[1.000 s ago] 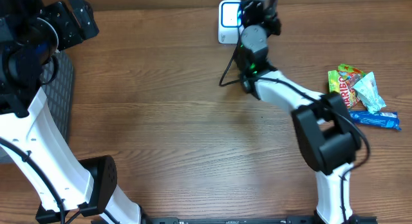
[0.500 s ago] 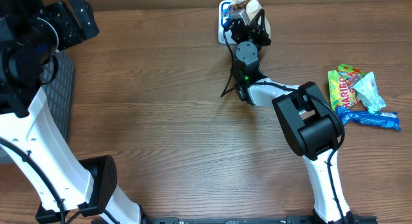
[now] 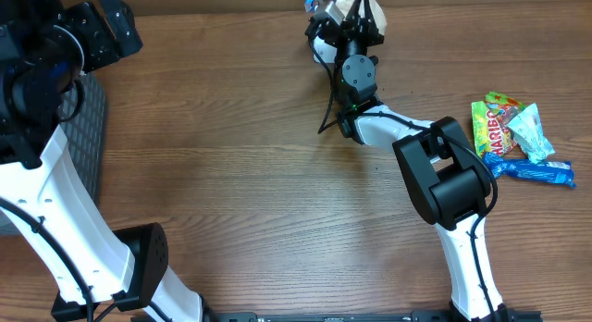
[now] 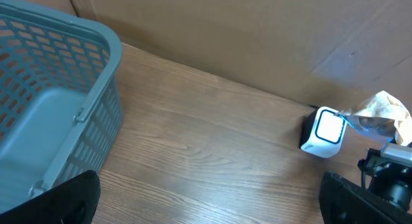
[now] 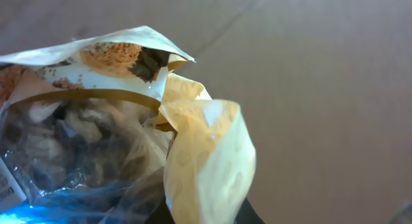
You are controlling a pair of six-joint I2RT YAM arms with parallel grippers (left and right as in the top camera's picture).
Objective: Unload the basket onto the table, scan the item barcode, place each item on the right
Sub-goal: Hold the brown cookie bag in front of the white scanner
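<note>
1. At the top centre of the overhead view, the right gripper (image 3: 346,15) is pressed together on a crumpled snack bag (image 3: 351,0). It holds the bag off the wooden tabletop (image 3: 231,174) at the far edge.
2. In the left wrist view the bag hangs at the right of the frame, just beside the upper right corner of the white scanner (image 4: 324,130). The scanner's blue-rimmed window is lit. From overhead the scanner is mostly hidden under the right arm.
3. The bag takes up the left and middle of the right wrist view. Clear film shows dark and pale pieces inside, and a yellow-and-white printed top is folded over toward the lens. A blue glow washes the lower left edge of the film.
4. A scrap of white printed label sits at the far lower left of that frame. It may be the barcode, but too little of it shows to tell.
5. The left gripper (image 4: 212,201) is spread wide and holds nothing. Its dark fingers (image 4: 67,198) sit in the two lower corners of its own view, above bare wood and well apart from the scanner.
6. A grey-blue slatted basket (image 4: 96,89) occupies the upper left of the left wrist view.
7. Candy packets (image 3: 507,128) lie together at the right edge of the overhead view: a green-and-red pack, a silvery wrapper and a blue bar.
</note>
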